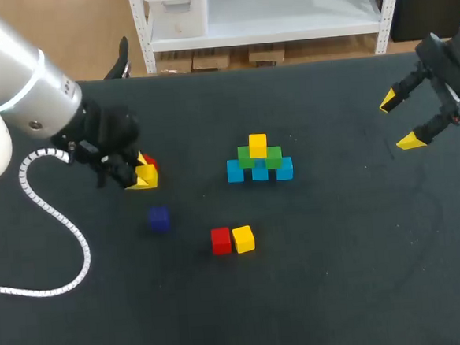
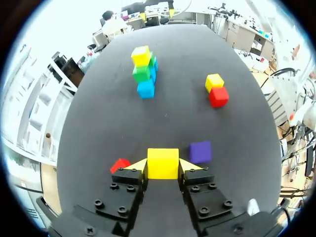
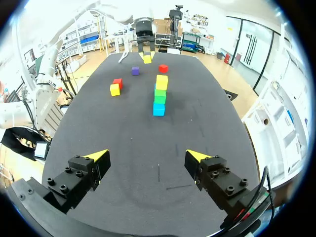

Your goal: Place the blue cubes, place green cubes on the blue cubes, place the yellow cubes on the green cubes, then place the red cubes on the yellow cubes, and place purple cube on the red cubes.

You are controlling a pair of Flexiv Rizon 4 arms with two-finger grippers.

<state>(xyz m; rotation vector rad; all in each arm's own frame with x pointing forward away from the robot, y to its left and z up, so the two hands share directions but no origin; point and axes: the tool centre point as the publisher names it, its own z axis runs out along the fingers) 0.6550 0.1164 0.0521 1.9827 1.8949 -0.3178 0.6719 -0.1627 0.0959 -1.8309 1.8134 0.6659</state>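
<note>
The left gripper (image 1: 140, 174) is closed on a yellow cube (image 2: 163, 162) – its two yellow tips press the cube's opposite sides, the fingers standing about one cube apart. Just beside the outer face of one finger sits a red cube (image 2: 120, 164), partly hidden by it; in the head view it lies at the held cube's one o'clock. A purple cube (image 2: 200, 151) sits close to the other finger, a little ahead of it and apart from it.

Taking the pyramid (image 1: 258, 161) at mid-table as the clock's centre in the head view: three blue cubes (image 1: 235, 171) form its bottom row, two green cubes (image 1: 247, 157) rest on them, and a second yellow cube (image 1: 257, 145) crowns it. The left gripper with its cube is at nine o'clock, well apart. The purple cube is at eight. A second red cube (image 1: 220, 240) and a third yellow cube (image 1: 243, 239) sit touching side by side at about seven.

The right gripper (image 1: 404, 121) is near three o'clock, by the table's edge – fingers spread wide, nothing between them, the pyramid far ahead of it
</note>
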